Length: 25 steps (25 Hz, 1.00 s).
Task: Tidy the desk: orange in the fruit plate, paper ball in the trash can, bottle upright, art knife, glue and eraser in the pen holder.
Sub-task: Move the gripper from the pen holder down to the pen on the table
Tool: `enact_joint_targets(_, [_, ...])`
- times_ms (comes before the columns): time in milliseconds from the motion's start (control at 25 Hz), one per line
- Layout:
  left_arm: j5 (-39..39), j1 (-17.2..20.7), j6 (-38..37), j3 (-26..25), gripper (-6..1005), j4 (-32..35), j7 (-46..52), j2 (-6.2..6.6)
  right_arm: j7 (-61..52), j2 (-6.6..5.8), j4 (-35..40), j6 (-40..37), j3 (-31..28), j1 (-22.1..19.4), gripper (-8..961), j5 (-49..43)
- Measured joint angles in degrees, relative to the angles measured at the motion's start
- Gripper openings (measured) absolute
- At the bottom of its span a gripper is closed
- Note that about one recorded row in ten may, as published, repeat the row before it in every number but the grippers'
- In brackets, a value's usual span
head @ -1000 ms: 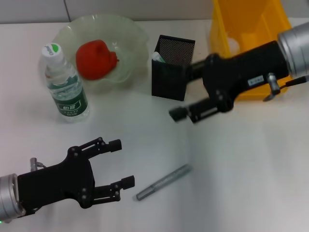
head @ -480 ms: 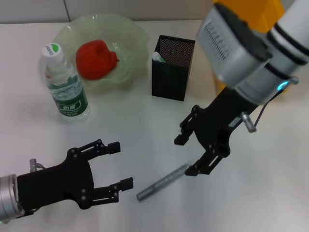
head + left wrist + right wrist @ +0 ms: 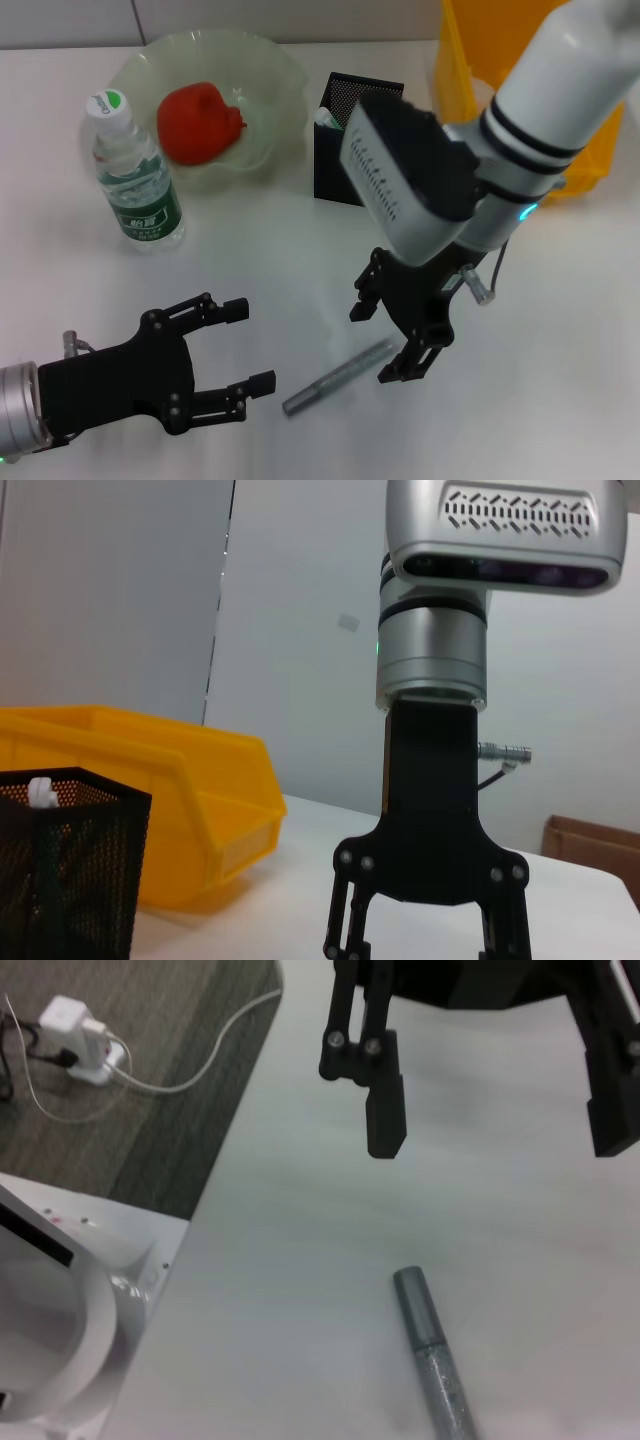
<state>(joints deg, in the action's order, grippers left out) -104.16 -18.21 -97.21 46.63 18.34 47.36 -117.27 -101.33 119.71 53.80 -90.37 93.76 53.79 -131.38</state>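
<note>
The grey art knife lies on the table. My right gripper hangs open just above its far end, pointing down and holding nothing. To the knife's left my left gripper rests low, open and empty. The orange sits in the green fruit plate. The bottle stands upright beside it. A white item pokes out of the black mesh pen holder. Paper ball, glue and eraser cannot be made out.
The yellow bin stands at the back right, behind my right arm. In the right wrist view the table's near edge runs close to the knife, with floor and a power strip beyond it.
My right arm has swung from the pen holder and bin toward the front, turned its wrist down and come over the knife. The left gripper has stayed put.
</note>
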Motion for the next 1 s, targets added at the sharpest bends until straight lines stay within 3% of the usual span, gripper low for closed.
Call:
enact_joint_targets(240, [-0.05, 0.03, 0.87, -0.04, 847, 0.03, 0.16, -0.15, -0.95, 0.17, -0.53, 2.35, 4.22, 0.27, 727, 0.44])
enact_joint_targets(760, [-0.09, 0.02, 0.97, 0.01, 846, 0.11, 0.86, -0.2, -3.76, 0.18, -1.28, 8.54, 11.88, 0.45, 603, 1.58])
enact_joint_targets(1000, [-0.08, 0.01, 0.97, -0.08, 846, 0.11, 0.91, -0.17, -3.79, 0.17, -1.27, 9.46, 12.54, 0.44, 363, 1.65])
